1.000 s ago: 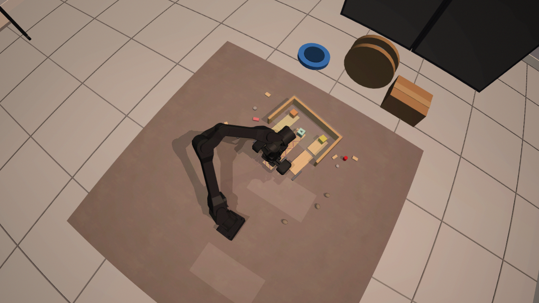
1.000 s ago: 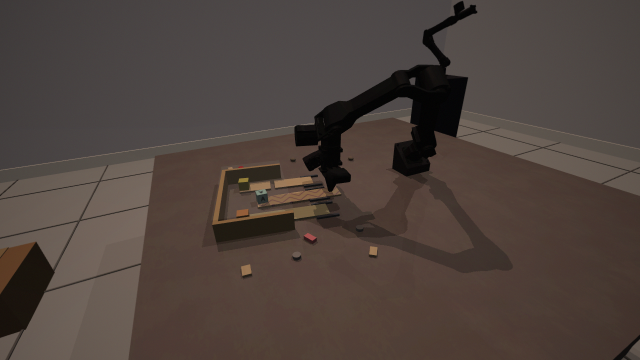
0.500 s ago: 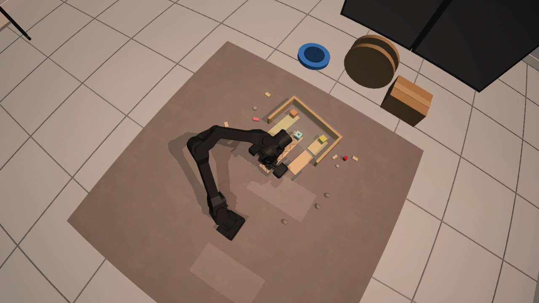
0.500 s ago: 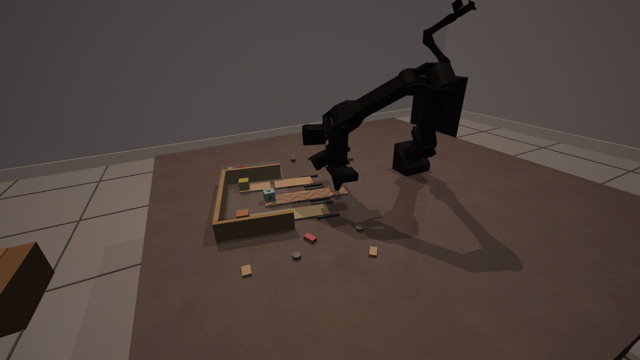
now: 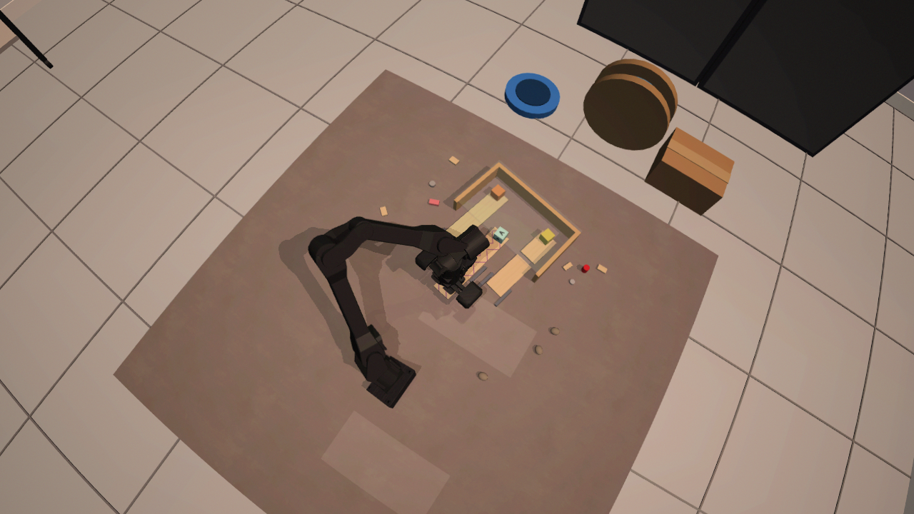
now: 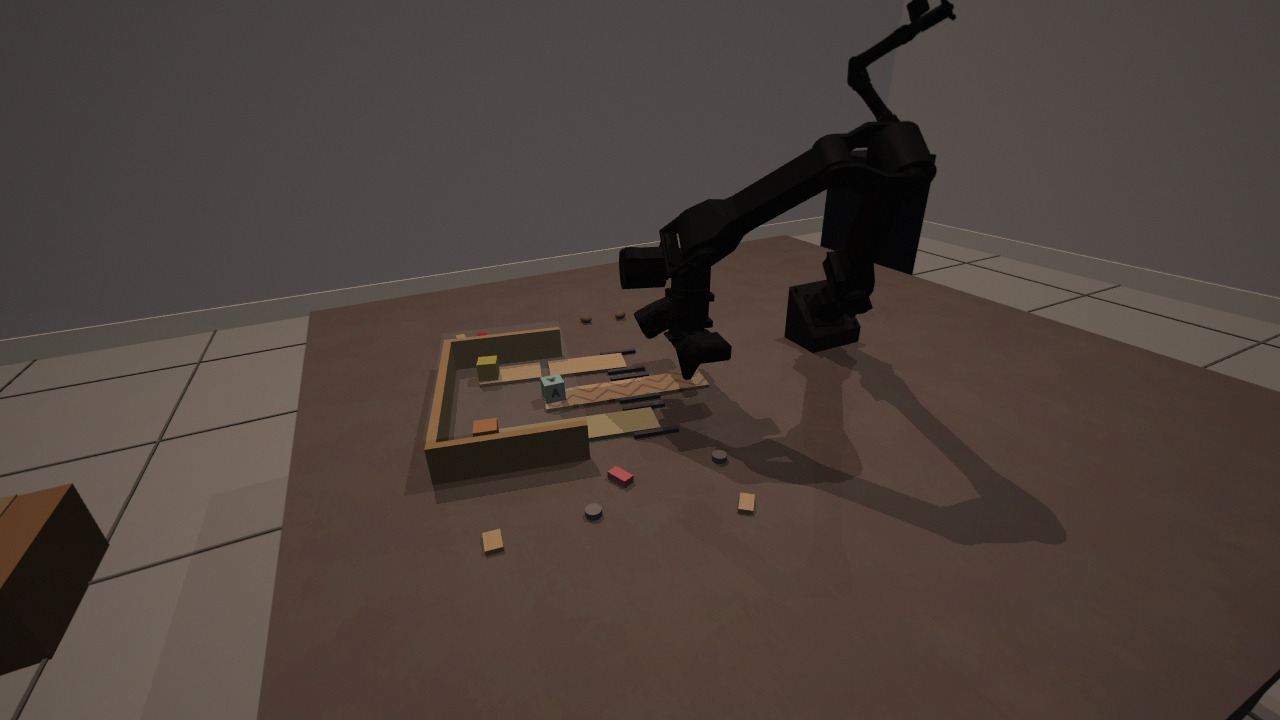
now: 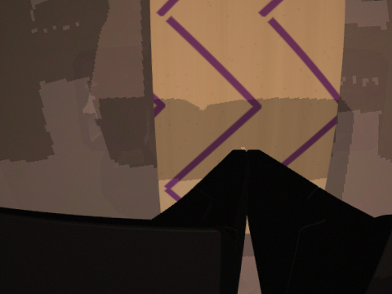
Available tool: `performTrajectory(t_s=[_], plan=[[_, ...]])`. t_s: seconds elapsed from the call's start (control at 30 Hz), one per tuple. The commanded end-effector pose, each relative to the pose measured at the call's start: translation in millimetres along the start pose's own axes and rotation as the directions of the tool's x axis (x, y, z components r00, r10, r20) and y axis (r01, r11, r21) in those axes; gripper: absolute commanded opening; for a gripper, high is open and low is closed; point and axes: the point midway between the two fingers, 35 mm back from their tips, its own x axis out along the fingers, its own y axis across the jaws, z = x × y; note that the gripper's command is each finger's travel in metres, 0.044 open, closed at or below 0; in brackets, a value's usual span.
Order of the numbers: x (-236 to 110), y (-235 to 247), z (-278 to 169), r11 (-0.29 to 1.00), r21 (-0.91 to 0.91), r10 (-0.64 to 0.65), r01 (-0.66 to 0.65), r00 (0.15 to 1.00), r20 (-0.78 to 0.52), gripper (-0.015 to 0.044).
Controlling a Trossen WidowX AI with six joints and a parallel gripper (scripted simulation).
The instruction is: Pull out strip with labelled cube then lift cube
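1. The labelled cube (image 6: 553,388) sits on the zigzag strip (image 6: 626,390), at the open mouth of the wooden tray (image 6: 435,394).
2. The gripper (image 6: 690,368), pinched shut on nothing, presses the strip's outer end; dragging looks under way.
3. Next it must release, then open over the cube.
4. Inside the tray: a yellow block (image 6: 486,367) and an orange block (image 6: 484,426).

Dim exterior view, brighter top view, long arm shadow (image 6: 895,483) across the mat, sharp focus, bowed tile lines
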Motion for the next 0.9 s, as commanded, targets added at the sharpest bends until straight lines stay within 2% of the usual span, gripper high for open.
performTrajectory(t_s=[0.0, 0.87], plan=[[4, 0, -12, 1.000, 0.004, 0.000, 0.000, 1.000, -0.020, 0.0000], [4, 1, -53, 1.000, 0.005, 0.000, 0.000, 1.000, -0.022, 0.0000]])
